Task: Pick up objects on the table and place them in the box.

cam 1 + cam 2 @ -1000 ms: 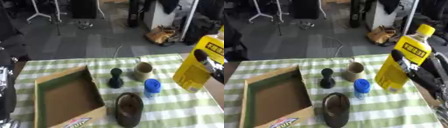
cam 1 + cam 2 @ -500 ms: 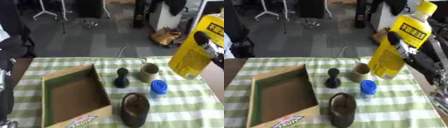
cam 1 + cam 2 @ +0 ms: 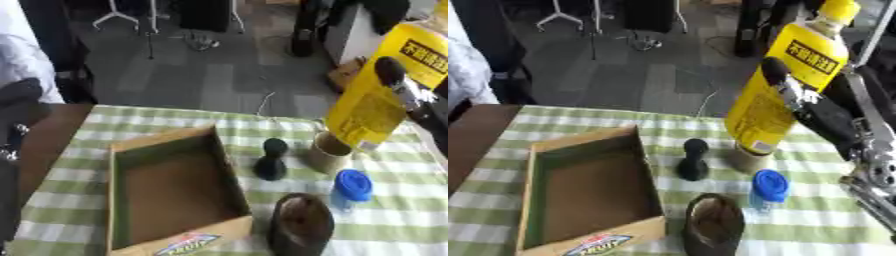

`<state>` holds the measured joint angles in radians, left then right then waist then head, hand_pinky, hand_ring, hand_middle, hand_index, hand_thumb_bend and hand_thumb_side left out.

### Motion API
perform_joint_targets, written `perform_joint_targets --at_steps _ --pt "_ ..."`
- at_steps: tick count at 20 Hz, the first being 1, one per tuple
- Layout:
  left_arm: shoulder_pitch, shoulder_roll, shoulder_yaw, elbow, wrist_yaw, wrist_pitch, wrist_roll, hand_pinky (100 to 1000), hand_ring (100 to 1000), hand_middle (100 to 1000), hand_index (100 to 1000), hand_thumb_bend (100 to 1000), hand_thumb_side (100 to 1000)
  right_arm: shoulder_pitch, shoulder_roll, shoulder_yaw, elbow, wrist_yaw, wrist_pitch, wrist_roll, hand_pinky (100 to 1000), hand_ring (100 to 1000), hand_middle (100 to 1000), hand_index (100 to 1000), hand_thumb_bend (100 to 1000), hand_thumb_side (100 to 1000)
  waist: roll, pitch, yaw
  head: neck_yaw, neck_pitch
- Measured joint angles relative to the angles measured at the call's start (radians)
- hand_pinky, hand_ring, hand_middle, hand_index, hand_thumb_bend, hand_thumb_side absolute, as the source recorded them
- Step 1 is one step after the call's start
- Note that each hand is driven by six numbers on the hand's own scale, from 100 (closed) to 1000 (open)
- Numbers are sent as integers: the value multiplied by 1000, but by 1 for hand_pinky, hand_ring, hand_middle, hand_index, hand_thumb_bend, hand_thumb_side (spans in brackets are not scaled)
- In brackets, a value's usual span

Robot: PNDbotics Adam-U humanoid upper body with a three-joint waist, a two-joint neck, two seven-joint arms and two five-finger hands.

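The right eye view shows the whole yellow bottle (image 3: 785,87), cap and all, lifted off the surface (image 3: 824,220) and tilted with its top leaning to the right; the left eye view cuts off the cap at the upper right corner. The right robot hand (image 3: 815,112) grasps the bottle, one dark finger lying up its labelled side, and only the right eye view shows the silver joints of the arm running down to the lower right edge. The bottle's base hangs above a tan cup (image 3: 329,151) at the far right of the checked green and white cloth; in the right eye view the bottle hides most of that cup. The left eye view shows the cup's open mouth, but what lies inside cannot be made out.

The cardboard box (image 3: 131,150) sits on the left part of the surface, open at the top, with bare brown floor inside. Just right of it stands a small black dumbbell-shaped object (image 3: 271,160), upright. Nearer, a dark brown round container (image 3: 713,225) stands beside the box's near right corner; its contents are unclear. A small bottle with a blue cap (image 3: 768,189) stands to the right, near the cup.

The left robot hand shows only in the left eye view, at the left edge.
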<state>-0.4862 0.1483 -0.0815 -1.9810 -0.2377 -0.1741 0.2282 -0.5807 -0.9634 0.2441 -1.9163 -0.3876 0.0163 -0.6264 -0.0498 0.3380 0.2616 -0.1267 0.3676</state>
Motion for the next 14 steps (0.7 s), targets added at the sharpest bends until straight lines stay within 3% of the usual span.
perform_joint_targets --at_steps 10,13,14 --pt "-37 -4 -20 0 15 -7 -26 835 887 823 723 100 1000 -27 -1 -12 19 26 -39 0 313 200 281 565 161 512 -38 30 117 -73 -41" --pt "-48 -5 -26 0 20 -8 -33 835 887 823 723 100 1000 -27 -1 -17 36 34 -54 1 313 200 281 565 160 513 -44 36 147 -113 -46" --pt "-51 -9 -28 0 22 -10 -35 834 887 823 723 100 1000 -27 -1 -17 41 35 -59 1 314 200 281 565 175 476 -46 37 159 -131 -46"
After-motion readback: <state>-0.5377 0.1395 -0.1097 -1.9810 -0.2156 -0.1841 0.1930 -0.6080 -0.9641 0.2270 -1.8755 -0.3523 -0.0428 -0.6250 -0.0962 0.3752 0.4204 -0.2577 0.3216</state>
